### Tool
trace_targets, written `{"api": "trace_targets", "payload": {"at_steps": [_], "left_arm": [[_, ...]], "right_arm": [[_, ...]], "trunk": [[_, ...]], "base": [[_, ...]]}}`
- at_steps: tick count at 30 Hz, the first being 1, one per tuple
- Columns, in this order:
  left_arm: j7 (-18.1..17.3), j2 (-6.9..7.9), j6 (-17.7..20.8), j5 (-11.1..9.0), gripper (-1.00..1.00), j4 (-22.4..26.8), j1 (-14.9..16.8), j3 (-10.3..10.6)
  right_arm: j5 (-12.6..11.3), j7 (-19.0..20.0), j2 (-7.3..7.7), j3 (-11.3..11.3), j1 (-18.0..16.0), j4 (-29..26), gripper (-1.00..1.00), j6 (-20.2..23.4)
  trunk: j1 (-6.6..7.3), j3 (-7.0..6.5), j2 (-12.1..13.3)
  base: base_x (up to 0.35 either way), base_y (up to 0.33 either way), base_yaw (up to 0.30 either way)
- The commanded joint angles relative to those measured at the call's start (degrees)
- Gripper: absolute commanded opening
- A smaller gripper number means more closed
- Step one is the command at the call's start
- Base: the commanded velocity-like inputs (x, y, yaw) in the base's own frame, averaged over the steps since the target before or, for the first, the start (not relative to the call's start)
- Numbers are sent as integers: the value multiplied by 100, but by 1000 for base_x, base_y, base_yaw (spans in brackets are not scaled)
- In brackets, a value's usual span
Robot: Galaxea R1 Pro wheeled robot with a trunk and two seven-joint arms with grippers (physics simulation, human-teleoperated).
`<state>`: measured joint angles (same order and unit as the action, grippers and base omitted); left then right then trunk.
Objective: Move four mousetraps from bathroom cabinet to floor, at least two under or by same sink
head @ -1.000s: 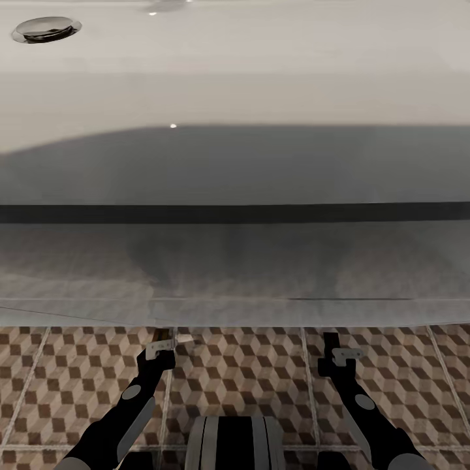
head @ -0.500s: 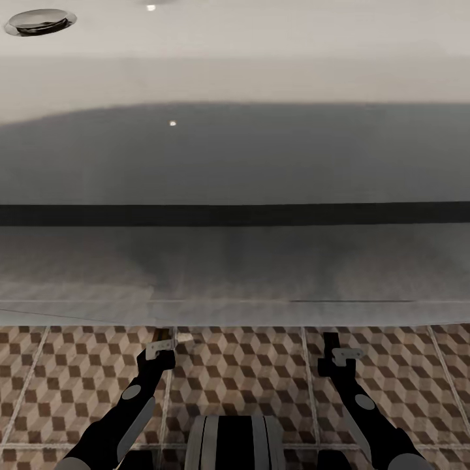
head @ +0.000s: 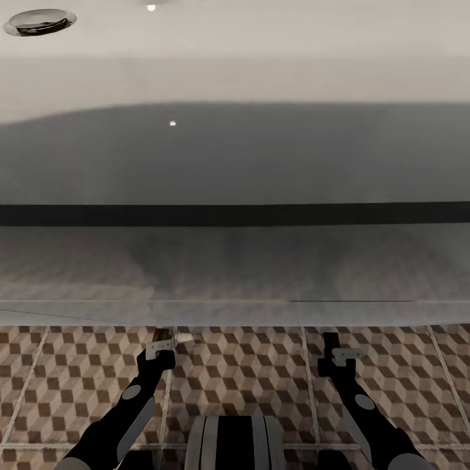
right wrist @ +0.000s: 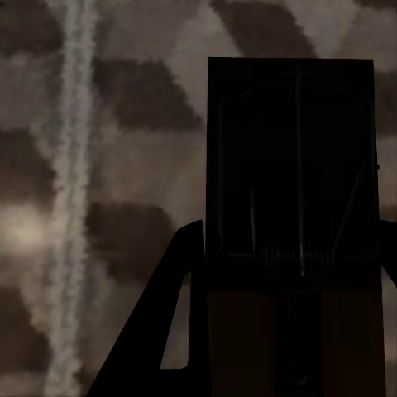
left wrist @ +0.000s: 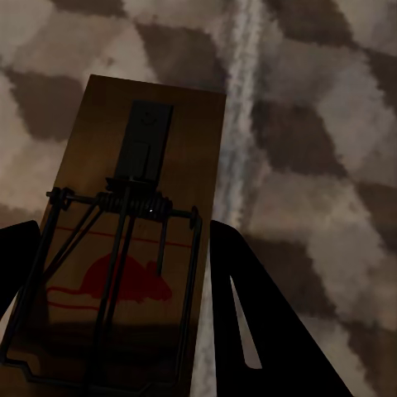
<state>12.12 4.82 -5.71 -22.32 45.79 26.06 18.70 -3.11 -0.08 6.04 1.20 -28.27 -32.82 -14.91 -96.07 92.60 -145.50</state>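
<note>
Each gripper holds a mousetrap low over the bathroom floor (head: 248,372), which is tiled in a brown, beige and white cube pattern. My left gripper (head: 161,347) is shut on a tan mousetrap (head: 167,339). The left wrist view shows that mousetrap (left wrist: 141,190) with black wire and a red mouse print, clamped in the left gripper (left wrist: 122,231). My right gripper (head: 333,349) is shut on a second mousetrap (head: 331,339). In the right wrist view this trap (right wrist: 289,149) is in deep shade within the right gripper (right wrist: 291,236). The cabinet is out of view.
A large white basin (head: 235,163) with a chrome drain (head: 39,21) overhangs the floor straight ahead, its front edge just beyond both grippers. Pale grout lines (left wrist: 240,99) cross the tiles. My base (head: 235,440) sits between the arms.
A second ago the basin's drain and shadow edge sat slightly lower in the head view, so the camera shifted. Both arms and their mousetraps have stayed put.
</note>
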Motion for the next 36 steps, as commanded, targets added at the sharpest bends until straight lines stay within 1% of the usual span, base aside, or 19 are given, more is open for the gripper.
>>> {"api": "trace_targets", "payload": {"at_steps": [1, 16, 25, 27, 30, 33, 36], "left_arm": [[63, 10, -27, -39, -100, 0, 5, 46], [47, 10, -19, -40, -100, 0, 5, 54], [72, 16, -83, -54, -100, 12, 3, 11], [80, 25, -288, -45, -100, 9, 1, 6], [94, 56, -755, -44, -100, -10, -12, 3], [96, 50, -1010, -35, -100, -125, -18, 19], [90, 26, -1108, -32, -100, -299, -21, 36]], "right_arm": [[-40, 8, 3, 12, -2, 4, -100, -21], [-40, 2, 3, -1, -3, 4, -100, -21], [-70, -18, 3, -14, -3, 4, -100, -21], [-73, -18, 3, -14, -3, 4, -100, -21], [-68, -19, 3, -14, -3, 4, -100, -21], [-61, -19, 3, -10, -3, 4, -100, -21], [-70, -19, 3, -5, -3, 13, -100, -21]], "trunk": [[1, 3, -1], [1, 3, -1], [1, 3, -1], [1, 3, -1], [1, 3, -1], [1, 3, -1], [1, 3, -1]], "base": [[0, 0, 0], [0, 0, 0], [0, 0, 0], [0, 0, 0], [0, 0, 0], [0, 0, 0], [0, 0, 0]]}}
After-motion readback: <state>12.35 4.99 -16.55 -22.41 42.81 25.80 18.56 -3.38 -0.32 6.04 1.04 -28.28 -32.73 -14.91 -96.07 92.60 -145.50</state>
